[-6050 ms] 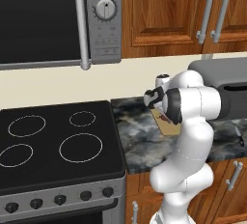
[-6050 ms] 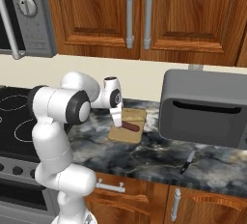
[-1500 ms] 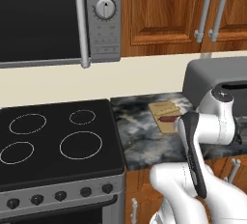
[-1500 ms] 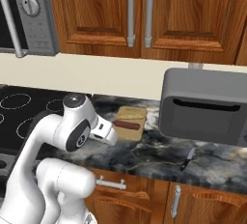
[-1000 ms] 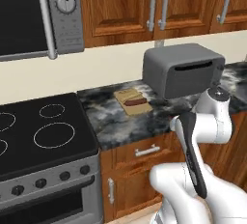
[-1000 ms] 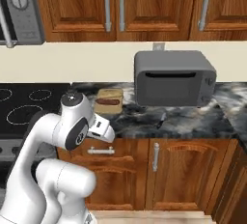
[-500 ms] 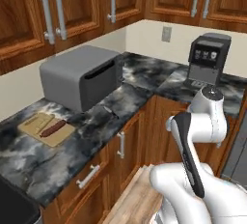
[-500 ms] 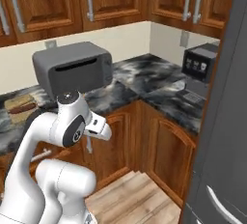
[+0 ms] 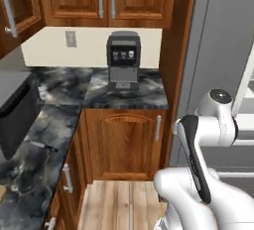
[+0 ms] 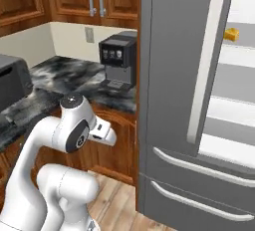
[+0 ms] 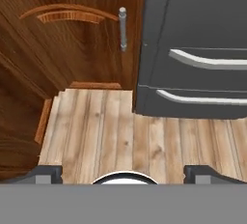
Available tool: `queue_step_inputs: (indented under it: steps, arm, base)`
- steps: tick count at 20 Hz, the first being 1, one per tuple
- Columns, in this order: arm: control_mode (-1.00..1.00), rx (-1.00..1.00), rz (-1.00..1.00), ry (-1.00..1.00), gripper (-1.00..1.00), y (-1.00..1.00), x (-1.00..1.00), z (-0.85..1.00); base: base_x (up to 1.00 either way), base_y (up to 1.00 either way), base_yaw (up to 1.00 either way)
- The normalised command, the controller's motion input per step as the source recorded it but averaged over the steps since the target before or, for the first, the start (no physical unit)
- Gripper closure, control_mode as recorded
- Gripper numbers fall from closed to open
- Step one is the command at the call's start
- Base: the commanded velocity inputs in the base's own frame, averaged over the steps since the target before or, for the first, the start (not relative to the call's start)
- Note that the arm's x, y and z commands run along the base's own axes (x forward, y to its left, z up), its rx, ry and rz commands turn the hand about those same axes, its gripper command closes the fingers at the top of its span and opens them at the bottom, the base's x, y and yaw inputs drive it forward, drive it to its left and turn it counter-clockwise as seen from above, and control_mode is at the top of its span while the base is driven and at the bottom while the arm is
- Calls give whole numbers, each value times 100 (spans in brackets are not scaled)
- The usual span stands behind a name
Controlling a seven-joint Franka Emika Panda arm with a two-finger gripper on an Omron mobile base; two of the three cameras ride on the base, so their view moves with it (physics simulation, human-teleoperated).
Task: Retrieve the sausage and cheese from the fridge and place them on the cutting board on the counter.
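Note:
The grey fridge (image 10: 174, 75) stands on the right, its left door shut. Past the long white handle the right side is open onto white shelves. A small yellow-orange cheese (image 10: 230, 34) wedge sits on an upper shelf. My gripper (image 11: 124, 175) is open and empty, its dark fingertips (image 11: 46, 174) wide apart. It hangs low and points down at the wooden floor in front of the fridge's two lower drawers (image 11: 202, 78). My hand (image 10: 103, 133) is tucked close to the arm, left of the fridge. The sausage and the cutting board are out of view. The dark marbled counter (image 9: 59, 90) runs along the left.
A black coffee machine (image 9: 123, 60) stands on the counter corner beside the fridge (image 9: 218, 50). The grey toaster (image 9: 12, 115) is at the left edge. Reddish-brown cabinets (image 11: 72, 39) sit below the counter. Wooden floor (image 11: 120, 131) lies open between cabinets and fridge.
The base has swung right, so the whole picture shifted from the counter with the board and toaster to the corner and the fridge. The arm stays folded.

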Motion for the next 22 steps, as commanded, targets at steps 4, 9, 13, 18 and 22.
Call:
queue_step_inputs:
  steps: [4, 9, 13, 18, 22]
  arm:
    - [100, 0, 0, 0, -100, 0, 0, 0]
    - [100, 0, 0, 0, -100, 0, 0, 0]
    - [100, 0, 0, 0, -100, 0, 0, 0]
    - [100, 0, 0, 0, -100, 0, 0, 0]
    - [100, 0, 0, 0, -100, 0, 0, 0]
  base:
    - [-11, -33, -60]
    - [0, -61, -11]
    - [1, -66, 0]
    - [29, -51, 2]
    - [41, -39, 2]
